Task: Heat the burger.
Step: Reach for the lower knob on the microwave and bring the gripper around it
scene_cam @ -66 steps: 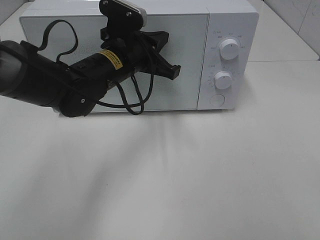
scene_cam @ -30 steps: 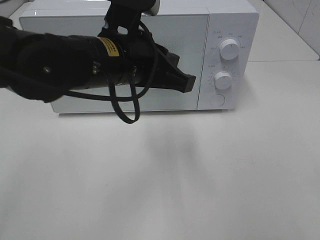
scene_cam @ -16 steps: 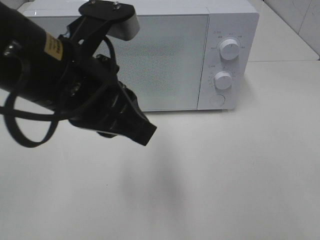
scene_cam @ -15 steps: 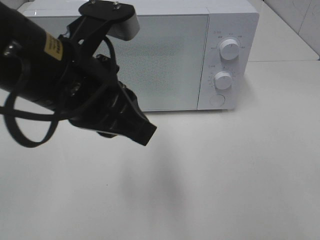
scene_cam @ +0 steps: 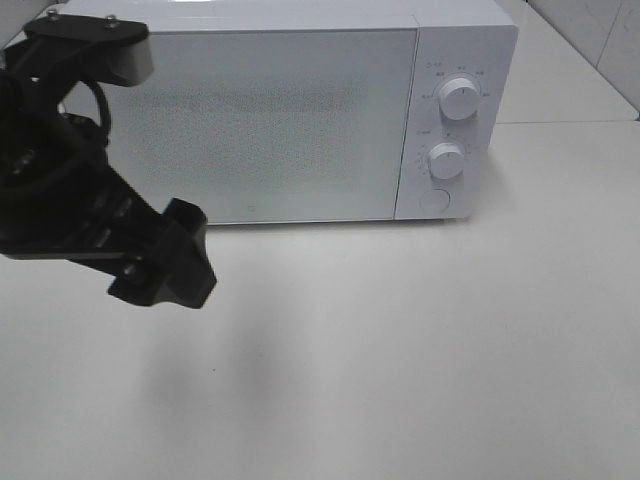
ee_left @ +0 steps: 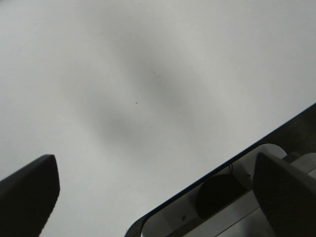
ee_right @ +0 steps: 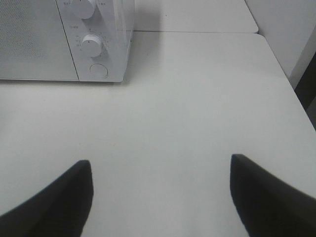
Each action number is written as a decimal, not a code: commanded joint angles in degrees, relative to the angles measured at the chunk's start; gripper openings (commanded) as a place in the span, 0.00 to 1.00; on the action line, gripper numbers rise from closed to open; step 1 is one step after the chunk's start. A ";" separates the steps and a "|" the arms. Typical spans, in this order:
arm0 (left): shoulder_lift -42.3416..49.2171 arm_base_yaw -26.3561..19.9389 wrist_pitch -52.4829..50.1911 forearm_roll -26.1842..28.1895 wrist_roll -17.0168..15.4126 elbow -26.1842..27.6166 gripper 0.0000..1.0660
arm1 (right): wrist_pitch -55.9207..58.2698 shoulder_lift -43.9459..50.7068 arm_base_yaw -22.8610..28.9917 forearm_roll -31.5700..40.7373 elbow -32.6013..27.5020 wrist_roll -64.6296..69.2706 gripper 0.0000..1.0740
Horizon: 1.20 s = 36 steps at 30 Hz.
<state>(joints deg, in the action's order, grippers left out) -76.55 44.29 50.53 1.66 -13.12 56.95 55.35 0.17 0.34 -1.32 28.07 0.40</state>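
The burger is out of view. The white microwave (scene_cam: 270,110) stands at the back of the table with its door closed; I cannot see through the frosted door. My left gripper (scene_cam: 165,268) hangs over the table in front of the microwave's left end, apart from the door. In the left wrist view the left gripper (ee_left: 155,197) is open, with only bare table between its fingers (ee_left: 24,192). The right gripper (ee_right: 160,197) is open too, holding nothing, low over the table and well to the front right of the microwave (ee_right: 49,39). It does not show in the high view.
The microwave's control panel on its right carries two round knobs (scene_cam: 459,98) (scene_cam: 446,160) and a round button (scene_cam: 434,200). The white table (scene_cam: 400,350) spreads in front. Its dark edge (ee_left: 232,163) shows in the left wrist view, with grey gear below.
The left arm has drawn back from the microwave door, swinging left and down toward the front of the table, and its gripper has opened. The microwave has not moved.
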 commanded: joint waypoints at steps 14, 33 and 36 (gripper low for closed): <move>9.57 -27.79 9.22 3.67 17.65 -0.86 0.96 | -0.23 1.66 -0.11 -0.29 0.00 -0.40 0.71; 20.68 -45.49 1.89 9.57 32.60 -20.51 0.96 | -0.23 1.66 -0.11 -0.29 0.00 -0.40 0.71; 23.38 -48.93 2.35 9.57 36.67 -21.89 0.96 | -0.23 1.66 -0.11 -0.29 0.00 -0.40 0.71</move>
<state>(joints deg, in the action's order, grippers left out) -53.74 -4.18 53.29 10.66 22.06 35.47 55.35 0.17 0.34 -1.32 28.07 0.40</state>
